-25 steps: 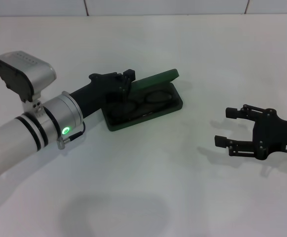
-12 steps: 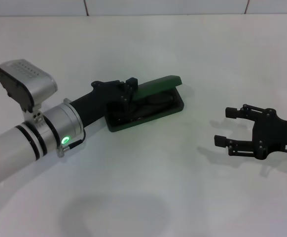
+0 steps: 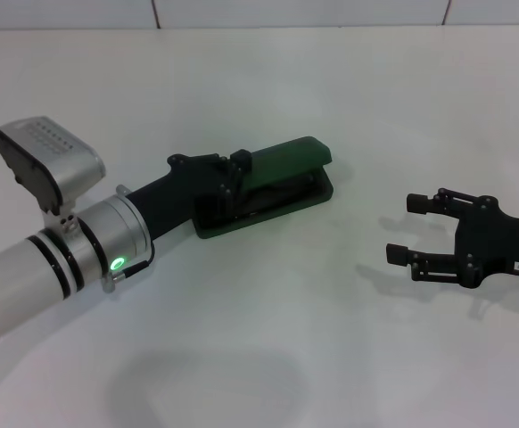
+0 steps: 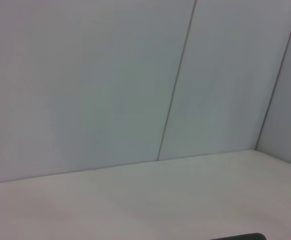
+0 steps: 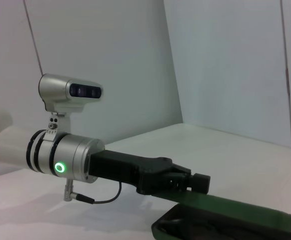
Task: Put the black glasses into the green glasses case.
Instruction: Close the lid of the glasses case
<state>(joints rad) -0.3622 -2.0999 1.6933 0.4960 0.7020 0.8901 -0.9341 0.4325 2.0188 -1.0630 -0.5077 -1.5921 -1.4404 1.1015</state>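
Fingers of the left gripper (image 3: 234,174) are being pressed onto the lid of the dark green felt-covered hard glasses case (image 3: 282,178) at its left end; they are being kept nearly closed. In the head view the lid is being held low over the tray, with only a narrow gap showing along the front. The thin black-framed glasses are presumably lying inside, though only a dark shape is being glimpsed through that gap, so this is being offered as a guess. In the right wrist view the lid (image 5: 235,209) is likewise being seen almost level above the tray. The closing step is judged to be in hand, placement being apparently done. A short further push downward is being called for next, until the lid seats. Well apart, above the white surface (image 3: 331,339), the right gripper (image 3: 404,229) is being kept parked, its fingers spread wide and empty.
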